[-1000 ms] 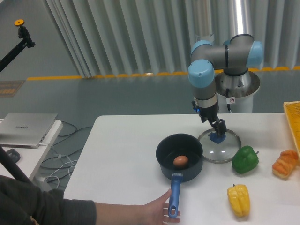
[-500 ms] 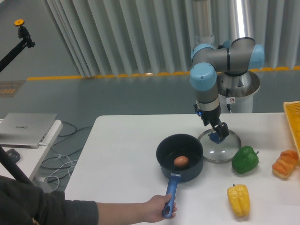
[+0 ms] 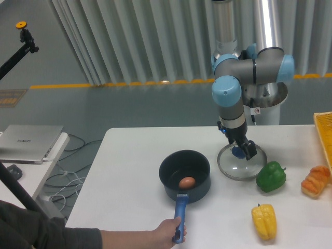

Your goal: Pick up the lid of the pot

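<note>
The gripper point(image 3: 241, 147) points down at the back of the pot lid, open, with its dark fingertips close to the blue knob point(image 3: 238, 152). One fingertip partly overlaps the knob from the right; whether they touch cannot be told. The clear round pot lid point(image 3: 239, 168) lies flat on the white table, knob up.
A dark pot point(image 3: 184, 170) holding a brown egg point(image 3: 187, 182) stands left of the lid, its blue handle point(image 3: 180, 213) held by a person's hand. A green pepper point(image 3: 271, 177) borders the lid; a yellow pepper point(image 3: 264, 222) sits in front of the green one; orange bread point(image 3: 315, 181) and a yellow crate point(image 3: 325, 136) sit farther right.
The arm has come down and slightly right, bringing the fingertips lower near the knob. The hand has slid the pot left, away from the lid.
</note>
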You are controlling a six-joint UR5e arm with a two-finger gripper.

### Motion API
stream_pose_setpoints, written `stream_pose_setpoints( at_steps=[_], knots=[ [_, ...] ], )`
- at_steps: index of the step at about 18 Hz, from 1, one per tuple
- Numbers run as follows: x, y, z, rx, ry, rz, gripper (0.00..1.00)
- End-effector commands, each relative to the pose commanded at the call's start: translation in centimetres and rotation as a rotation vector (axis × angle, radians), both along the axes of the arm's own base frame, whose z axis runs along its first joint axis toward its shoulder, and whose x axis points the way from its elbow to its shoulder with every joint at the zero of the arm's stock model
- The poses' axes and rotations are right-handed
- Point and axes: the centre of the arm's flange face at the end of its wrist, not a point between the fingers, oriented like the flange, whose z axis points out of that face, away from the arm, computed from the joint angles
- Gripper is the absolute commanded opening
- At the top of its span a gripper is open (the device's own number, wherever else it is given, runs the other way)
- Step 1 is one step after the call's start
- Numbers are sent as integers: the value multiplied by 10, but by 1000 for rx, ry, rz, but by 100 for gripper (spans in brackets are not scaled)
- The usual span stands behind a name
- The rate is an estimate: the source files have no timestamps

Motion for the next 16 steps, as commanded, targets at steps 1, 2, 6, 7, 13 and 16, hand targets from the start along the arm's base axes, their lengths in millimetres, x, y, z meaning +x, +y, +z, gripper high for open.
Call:
stream_pose_setpoints(
  at_steps=[1, 2, 6, 7, 13, 16],
  knots=[
    [0, 0, -1, -3, -2, 0, 96],
    [0, 0, -1, -3, 0, 0, 96],
    [2, -1, -2, -6, -2, 0, 96],
    [3, 0, -3, -7, -3, -2, 96],
    [3, 1, -11, -22, -11, -2, 96],
    [4, 0, -13, -26, -13, -2, 96]
  ],
)
